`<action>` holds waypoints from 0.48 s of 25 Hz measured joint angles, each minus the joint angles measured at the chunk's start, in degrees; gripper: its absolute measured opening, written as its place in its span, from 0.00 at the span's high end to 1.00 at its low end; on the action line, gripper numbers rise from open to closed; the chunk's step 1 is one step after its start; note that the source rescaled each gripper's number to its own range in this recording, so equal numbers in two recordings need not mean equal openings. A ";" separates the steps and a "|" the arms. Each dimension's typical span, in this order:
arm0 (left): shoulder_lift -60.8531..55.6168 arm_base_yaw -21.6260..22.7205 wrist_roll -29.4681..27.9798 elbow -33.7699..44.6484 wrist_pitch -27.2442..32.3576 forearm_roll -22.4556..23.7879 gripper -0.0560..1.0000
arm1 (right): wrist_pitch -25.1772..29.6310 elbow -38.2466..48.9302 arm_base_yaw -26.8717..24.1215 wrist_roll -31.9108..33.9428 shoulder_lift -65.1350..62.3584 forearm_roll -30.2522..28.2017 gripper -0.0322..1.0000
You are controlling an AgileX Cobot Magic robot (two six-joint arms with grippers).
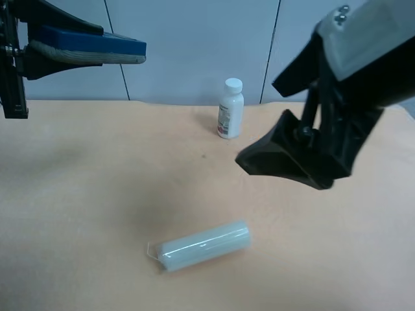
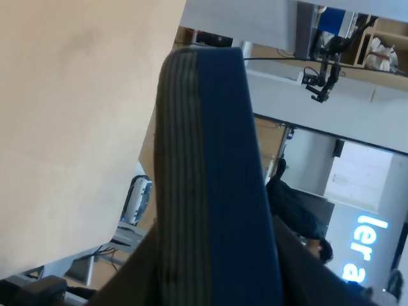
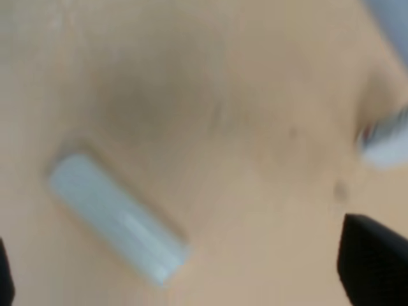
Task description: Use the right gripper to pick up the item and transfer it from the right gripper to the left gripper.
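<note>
The eraser (image 1: 117, 48) is held in the air by the left gripper (image 1: 71, 46), above the far edge of the bench (image 1: 78, 194) at the exterior high view's left end. The black fingers (image 2: 299, 274) are clamped on it from both sides. Its blue top faces up and its grey felt pad faces down, and its free end is pointed toward the middle of the bench. It is seen well clear of the bench surface.

The right gripper (image 1: 259, 123) is hung over the bench at the exterior high view's right, its fingers spread apart with nothing between them. In its wrist view the pale roll is seen on the bench between the two dark fingertips (image 3: 376, 261).

A white pill bottle (image 1: 230, 109) is stood upright just inside the far edge, near its middle. A pale translucent roll (image 1: 204, 246) is laid on its side toward the near side, well apart from the bottle. Open bench is left between the bottle and the roll, and across the whole of the view's left third.
</note>
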 joint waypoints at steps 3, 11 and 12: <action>0.00 0.00 0.99 0.00 0.01 0.00 0.95 | 7.92 0.00 0.00 7.00 -3.12 0.00 0.00; 0.00 0.00 2.15 0.00 0.06 0.00 0.95 | 20.42 0.00 0.00 14.89 -12.11 -0.01 0.00; 0.00 0.00 2.30 0.00 0.12 0.00 0.95 | 20.54 0.00 0.00 14.95 -13.21 -0.01 0.00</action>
